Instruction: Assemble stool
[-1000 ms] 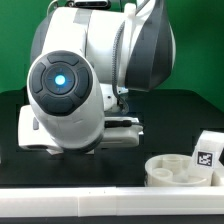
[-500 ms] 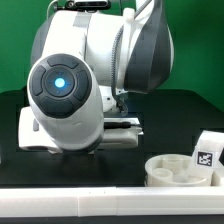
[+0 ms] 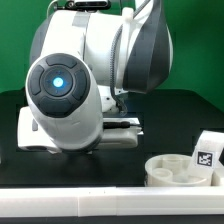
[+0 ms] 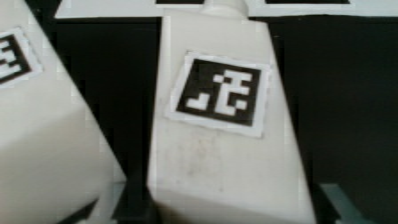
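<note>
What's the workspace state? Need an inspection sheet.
surface: black table, largely hidden by the arm in the exterior view.
job's things: seat lies flat, hollow side up, at the exterior view's right; tagged leg stands in it, at its right side. The wrist view shows a centre leg and a side leg tilted beside it.
clutter: nothing seen; a white edge rail runs along the front.
grippers: tool straddles the centre leg, with dark fingers on either side; clamped or not, cannot tell.
cables: thin dark line down the arm, likely a cable.
surroundings: green backdrop.
</note>
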